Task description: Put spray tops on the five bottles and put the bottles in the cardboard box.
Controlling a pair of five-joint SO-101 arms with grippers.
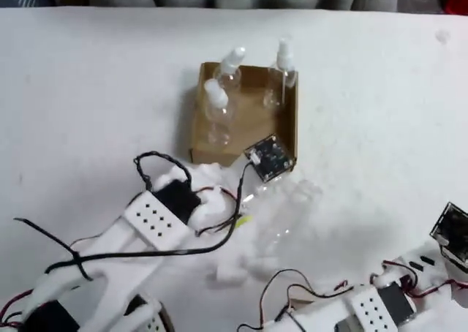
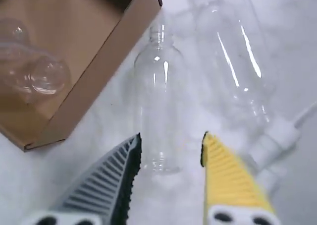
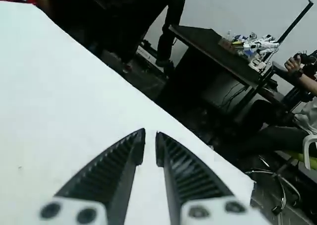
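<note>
The left gripper (image 2: 171,145) has its fingers spread wide. A capless clear bottle (image 2: 158,86) lies on the table (image 2: 297,46) just ahead of the gap between them. Beyond the yellow finger lies a second bottle (image 2: 237,61), white spray tops loose by its base. The cardboard box (image 2: 99,71) sits past the grey finger, holding three topped bottles (image 1: 217,109). The right gripper (image 3: 150,135) has its fingers drawn together above bare table.

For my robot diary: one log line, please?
cardboard box: three topped bottles | table: two bottles lying | left hand: open at topless bottle | right hand: shut, empty
</note>
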